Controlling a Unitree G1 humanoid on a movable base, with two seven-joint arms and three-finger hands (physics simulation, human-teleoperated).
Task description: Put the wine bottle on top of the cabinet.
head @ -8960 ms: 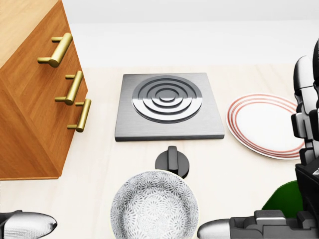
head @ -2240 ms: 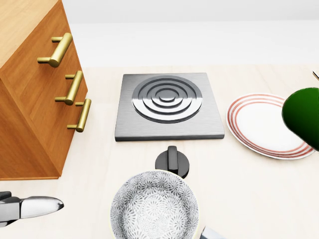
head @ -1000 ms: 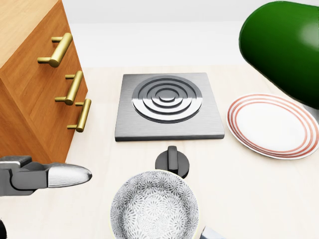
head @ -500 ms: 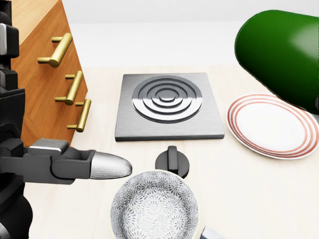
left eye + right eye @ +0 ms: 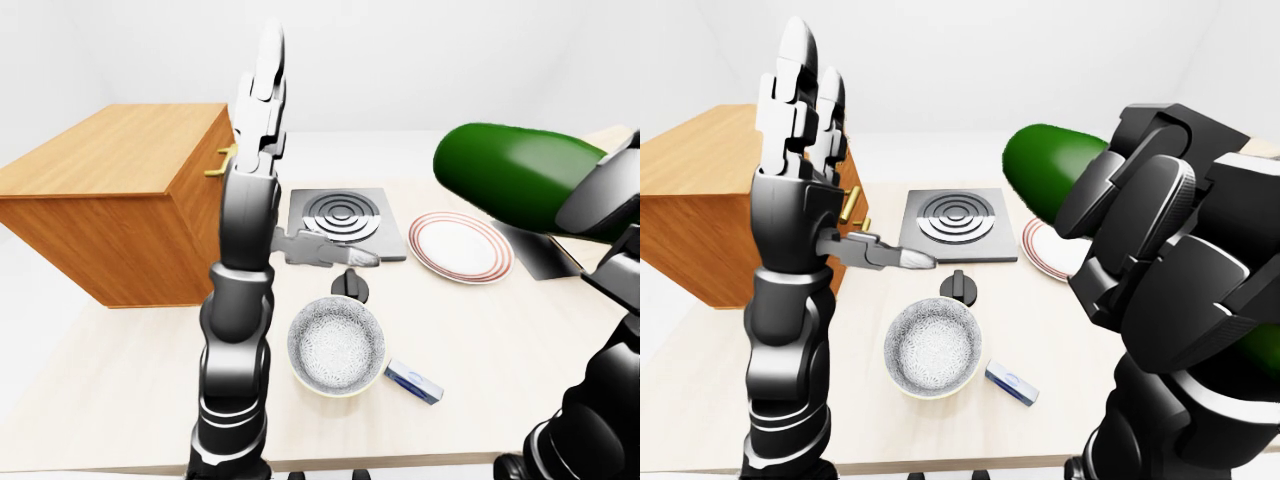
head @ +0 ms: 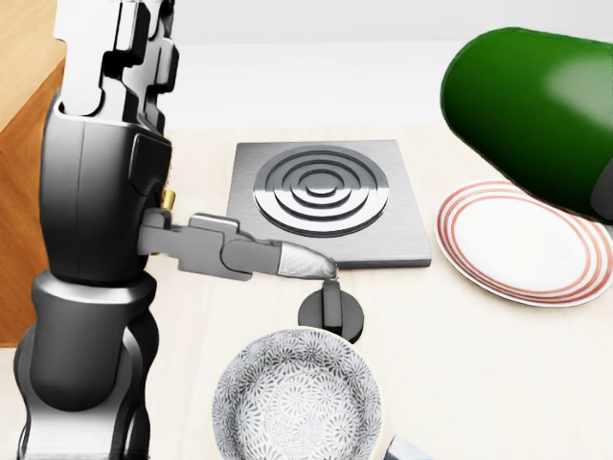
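Below the stove knob (image 6: 330, 311), the patterned bowl (image 6: 297, 398) holds nothing.

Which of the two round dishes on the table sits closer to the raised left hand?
The grey patterned bowl, directly right of the left hand's forearm. The red-ringed plate lies farther right, beyond the stove plate.

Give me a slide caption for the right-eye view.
Right hand grips the green wine bottle above the table while the open left hand rises beside the wooden cabinet.

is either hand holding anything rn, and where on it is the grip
The right hand holds the green wine bottle, fingers wrapped round its wide body; its neck is out of view. The left hand is raised, open and empty.
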